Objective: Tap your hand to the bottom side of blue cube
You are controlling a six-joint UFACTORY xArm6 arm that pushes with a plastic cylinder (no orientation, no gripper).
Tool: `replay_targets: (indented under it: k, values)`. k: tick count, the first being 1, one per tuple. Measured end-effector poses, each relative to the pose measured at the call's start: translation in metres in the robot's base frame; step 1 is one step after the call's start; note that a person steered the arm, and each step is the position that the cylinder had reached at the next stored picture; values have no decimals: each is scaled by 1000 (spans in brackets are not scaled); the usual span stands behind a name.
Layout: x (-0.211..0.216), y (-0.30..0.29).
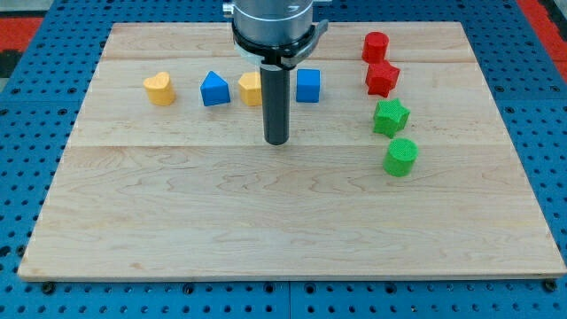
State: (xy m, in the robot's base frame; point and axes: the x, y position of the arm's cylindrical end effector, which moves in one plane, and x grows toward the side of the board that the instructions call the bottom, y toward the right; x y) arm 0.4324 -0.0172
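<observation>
On the pale wooden board [292, 221], my tip [277, 142], a plain rod with no claw, sits below-left of the blue cube [307, 86].

One view only — set in front of the wooden board [283, 221] and above it, looking down at a slant toward the far edge. Near enough for the board to fill almost the whole frame, blue pegboard [27, 106] showing around it. Arm mount [272, 27] cut off at the view's top — nothing shared with another view.
</observation>
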Motion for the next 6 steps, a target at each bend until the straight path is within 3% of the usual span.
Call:
replay_targets:
  k: [2, 3, 4, 6]
  values:
    - [0, -18]
    - [-16, -6]
    - [-49, 45]
    - [-66, 63]
